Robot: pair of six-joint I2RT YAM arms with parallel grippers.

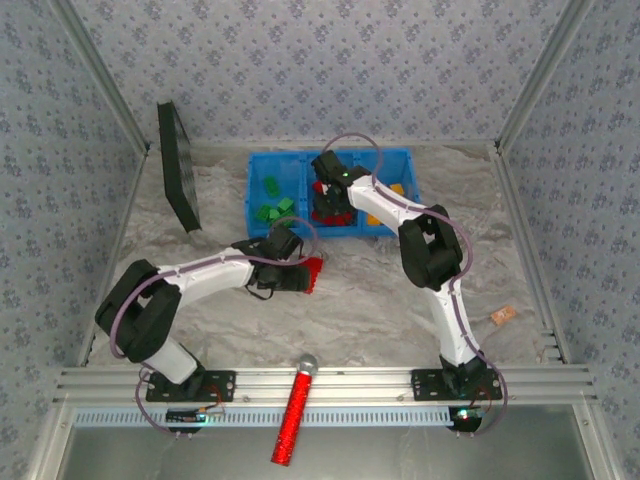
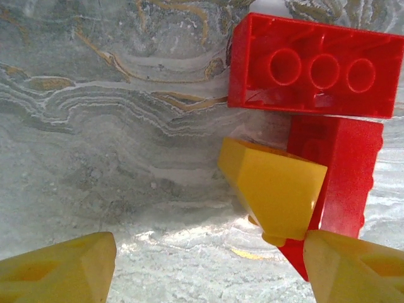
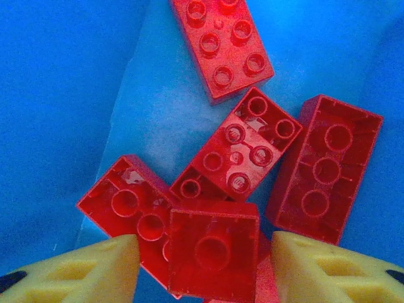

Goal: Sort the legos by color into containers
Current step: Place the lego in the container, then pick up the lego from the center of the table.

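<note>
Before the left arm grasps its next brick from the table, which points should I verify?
1. Left gripper open: ok.
2. A red brick lies on the table ahead of the fingers: ok.
3. Bricks separated for a single grasp: not ok; a yellow piece rests against the second red brick.
4. Middle compartment holds red only: ok in the right wrist view.
5. Drop path free: not ok; the right gripper hovers, open, over that compartment.
</note>
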